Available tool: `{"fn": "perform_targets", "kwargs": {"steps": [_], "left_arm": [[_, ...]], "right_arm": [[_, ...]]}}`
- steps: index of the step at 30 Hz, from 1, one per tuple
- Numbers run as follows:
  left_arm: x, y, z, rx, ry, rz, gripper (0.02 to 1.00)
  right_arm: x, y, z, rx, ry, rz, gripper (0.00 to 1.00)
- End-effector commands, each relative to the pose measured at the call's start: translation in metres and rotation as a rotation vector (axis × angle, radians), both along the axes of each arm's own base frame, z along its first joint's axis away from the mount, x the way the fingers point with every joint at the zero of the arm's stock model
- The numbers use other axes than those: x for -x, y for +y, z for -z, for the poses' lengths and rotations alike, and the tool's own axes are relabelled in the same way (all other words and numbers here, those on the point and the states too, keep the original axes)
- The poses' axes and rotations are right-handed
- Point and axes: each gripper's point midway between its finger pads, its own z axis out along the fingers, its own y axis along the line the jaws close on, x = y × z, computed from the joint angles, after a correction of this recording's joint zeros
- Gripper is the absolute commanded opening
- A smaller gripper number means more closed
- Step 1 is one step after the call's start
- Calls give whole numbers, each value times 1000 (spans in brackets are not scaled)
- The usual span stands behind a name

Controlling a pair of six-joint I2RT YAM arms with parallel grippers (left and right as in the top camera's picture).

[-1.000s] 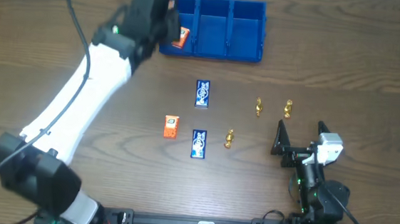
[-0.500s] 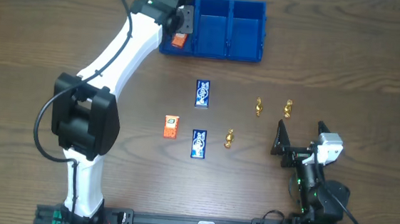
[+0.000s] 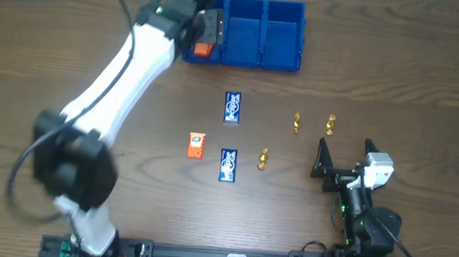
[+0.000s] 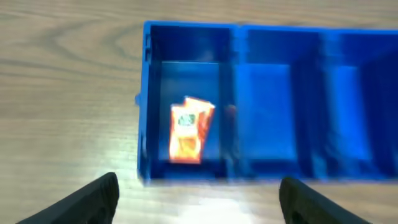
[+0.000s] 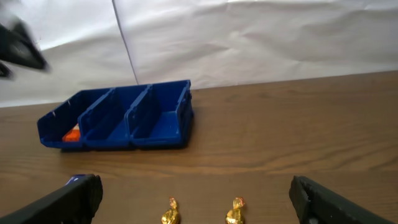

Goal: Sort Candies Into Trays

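A blue three-compartment tray stands at the table's far edge. Two orange candies lie in its left compartment, also seen in the left wrist view as the orange candies inside the tray. My left gripper hovers open above that compartment, holding nothing. On the wood lie a third orange candy, two blue candies and three gold candies. My right gripper stands open near the front right, just short of the gold candies.
White sheeting hangs behind the table's far edge beyond the tray. Bare wood spreads to the left of the candies and to the right of the tray.
The left arm's elbow and links have swung about while its gripper shifted slightly right over the tray's left compartment. Two orange candies lie in the compartment. The right arm has kept still.
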Motion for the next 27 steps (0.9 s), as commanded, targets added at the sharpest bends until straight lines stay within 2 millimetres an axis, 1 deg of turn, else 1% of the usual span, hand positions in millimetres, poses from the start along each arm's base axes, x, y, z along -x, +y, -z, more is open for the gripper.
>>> {"fn": "perform_targets", "kwargs": {"steps": [1,3,5,8,9,10,12,14,17,20,24,27], "left_arm": [[113,-9,-35,53,-48,16,888],[153,-3,-3,50,10,-8,901],[183,4,36,38,86,-30,899],[213,10,94,11,187,-53,886],[219,8,108,1,204,-38,886],[222,8,117,-9,215,-33,879],[224,9,130,-31,240,-36,879],[223,9,140,-46,255,-39,871],[217,4,152,-55,260,-35,858],[215,5,164,-61,283,-43,855],[217,7,177,-82,316,-49,851],[216,7,182,-86,324,-49,847]], "right_arm": [[0,0,0,-3,1,-1,1000],[0,0,0,-3,1,-1,1000],[0,0,0,-3,1,-1,1000],[0,0,0,-3,1,-1,1000],[0,0,0,-3,1,-1,1000],[0,0,0,-3,1,-1,1000],[0,0,0,-3,1,-1,1000],[0,0,0,-3,1,-1,1000],[0,0,0,-3,1,-1,1000],[0,0,0,-3,1,-1,1000],[0,0,0,-3,1,-1,1000],[0,0,0,-3,1,-1,1000]]}}
